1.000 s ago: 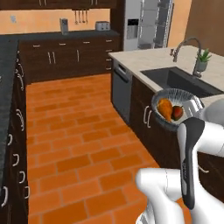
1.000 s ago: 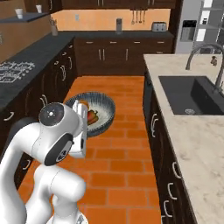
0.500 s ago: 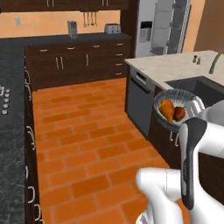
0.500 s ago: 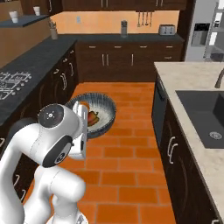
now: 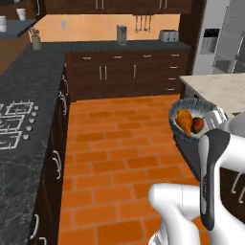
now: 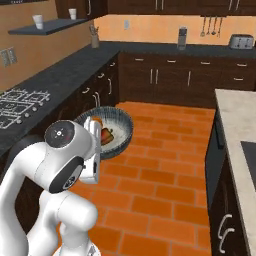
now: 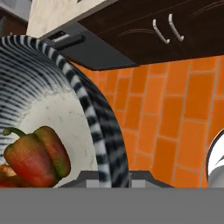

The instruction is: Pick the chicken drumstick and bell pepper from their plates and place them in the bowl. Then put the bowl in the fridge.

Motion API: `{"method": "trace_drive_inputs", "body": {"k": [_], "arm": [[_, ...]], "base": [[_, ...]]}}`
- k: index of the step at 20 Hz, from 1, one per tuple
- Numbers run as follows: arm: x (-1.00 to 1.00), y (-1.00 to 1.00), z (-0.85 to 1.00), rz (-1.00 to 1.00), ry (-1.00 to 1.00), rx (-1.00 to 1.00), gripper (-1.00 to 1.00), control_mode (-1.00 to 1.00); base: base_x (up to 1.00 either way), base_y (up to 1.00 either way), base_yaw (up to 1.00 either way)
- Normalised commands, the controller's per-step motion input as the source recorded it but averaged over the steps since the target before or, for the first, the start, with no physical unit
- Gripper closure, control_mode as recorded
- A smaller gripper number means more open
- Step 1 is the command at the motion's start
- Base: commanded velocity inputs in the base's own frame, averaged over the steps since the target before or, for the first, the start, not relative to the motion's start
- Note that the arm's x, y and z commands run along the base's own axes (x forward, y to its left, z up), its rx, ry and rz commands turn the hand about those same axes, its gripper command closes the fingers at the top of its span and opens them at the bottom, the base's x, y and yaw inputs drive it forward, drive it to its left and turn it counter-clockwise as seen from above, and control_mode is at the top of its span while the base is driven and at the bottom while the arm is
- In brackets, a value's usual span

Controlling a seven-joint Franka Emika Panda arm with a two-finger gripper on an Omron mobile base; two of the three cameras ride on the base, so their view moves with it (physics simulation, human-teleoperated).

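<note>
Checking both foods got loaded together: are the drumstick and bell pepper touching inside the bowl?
Touching. In the left base view the chicken drumstick and bell pepper lie pressed together in the bowl.

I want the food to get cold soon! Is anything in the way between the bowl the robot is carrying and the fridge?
Partly. The bowl, holding the chicken drumstick and bell pepper, is gripped at its rim over the orange floor. The fridge stands ahead to the right, and a pale counter corner lies between them, so the robot must go around it.

I'm seeing the bowl (image 5: 191, 125) carrying the chicken drumstick (image 5: 183, 119) and bell pepper (image 5: 197, 125), side by side, up above the orange brick floor (image 5: 119, 158).
</note>
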Motion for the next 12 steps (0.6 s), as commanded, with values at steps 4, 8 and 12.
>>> {"method": "trace_drive_inputs", "body": {"k": [4, 8, 12], "arm": [[0.0, 0.0, 0.0, 0.0, 0.0, 0.0, 1.0, 1.0], [0.0, 0.0, 0.0, 0.0, 0.0, 0.0, 1.0, 1.0], [0.0, 0.0, 0.0, 0.0, 0.0, 0.0, 1.0, 1.0]], "base": [[1.0, -0.24, 0.0], [1.0, -0.01, 0.0], [1.0, 0.0, 0.05]]}}
